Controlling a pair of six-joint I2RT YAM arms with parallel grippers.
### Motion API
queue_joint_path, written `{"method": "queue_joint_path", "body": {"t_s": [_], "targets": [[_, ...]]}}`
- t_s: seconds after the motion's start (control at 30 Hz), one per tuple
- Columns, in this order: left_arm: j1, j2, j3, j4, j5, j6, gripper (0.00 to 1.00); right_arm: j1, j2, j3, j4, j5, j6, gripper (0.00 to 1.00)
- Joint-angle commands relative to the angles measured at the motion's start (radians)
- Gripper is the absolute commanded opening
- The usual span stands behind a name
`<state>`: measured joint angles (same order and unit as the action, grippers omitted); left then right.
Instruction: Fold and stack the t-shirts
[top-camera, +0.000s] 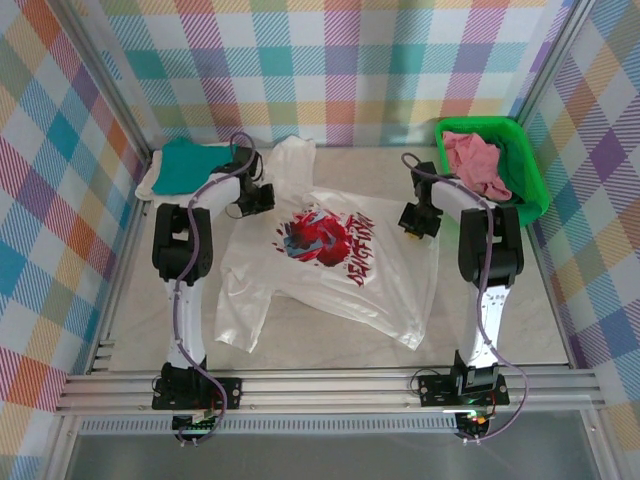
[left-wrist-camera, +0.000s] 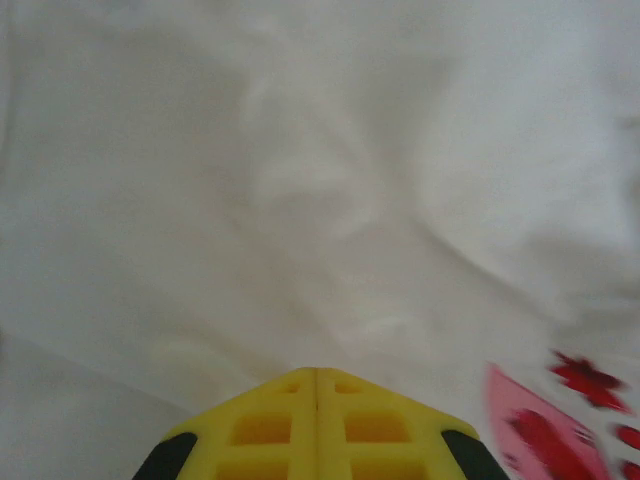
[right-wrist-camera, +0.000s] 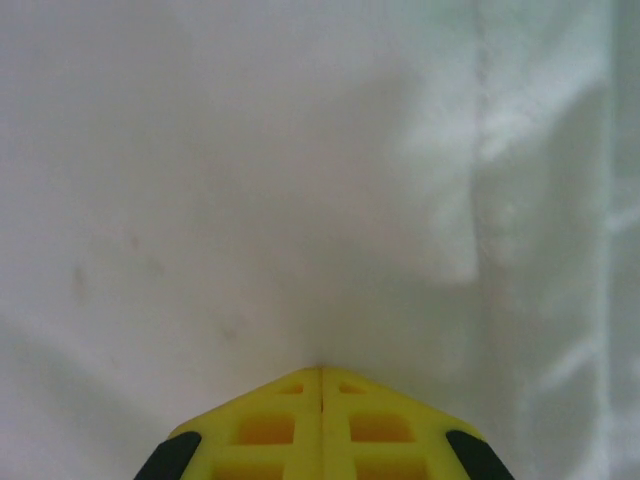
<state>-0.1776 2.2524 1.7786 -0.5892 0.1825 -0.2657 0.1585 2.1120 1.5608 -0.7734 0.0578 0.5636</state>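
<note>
A spread-out t-shirt (top-camera: 330, 270) is laid flat in the middle of the bench (top-camera: 520, 310). It reaches from near the front edge up toward the back edge. Two folded t-shirts (top-camera: 185, 168) are stacked, one on top of the other, in the back left corner, just left of the spread-out t-shirt. A basket (top-camera: 480, 123) is set in the back right corner, and a bunched t-shirt (top-camera: 475, 160) is kept inside it. The left gripper (top-camera: 262, 197) is placed on the left side of the spread-out t-shirt, near the stack. The right gripper (top-camera: 408, 218) is placed on its right side, in front of the basket.
</note>
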Motion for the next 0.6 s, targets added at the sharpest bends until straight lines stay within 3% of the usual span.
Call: {"method": "queue_joint_path", "body": {"t_s": [0.0,0.33,0.43,0.57], "targets": [[0.011,-0.009,-0.044,-0.017,0.01,-0.013,0.0,-0.006,0.087,0.077,0.006,-0.035,0.0,0.0],[0.017,-0.161,-0.415,0.195,0.075,-0.191,0.0,-0.05,0.335,0.439,-0.083,-0.108,-0.008,0.0],[0.013,-0.135,-0.405,0.229,0.055,-0.217,0.0,-0.059,0.463,0.654,-0.159,-0.118,-0.025,0.0],[0.012,-0.05,-0.265,0.224,0.045,-0.245,0.0,-0.076,0.647,1.011,-0.276,-0.125,-0.018,0.0]]}}
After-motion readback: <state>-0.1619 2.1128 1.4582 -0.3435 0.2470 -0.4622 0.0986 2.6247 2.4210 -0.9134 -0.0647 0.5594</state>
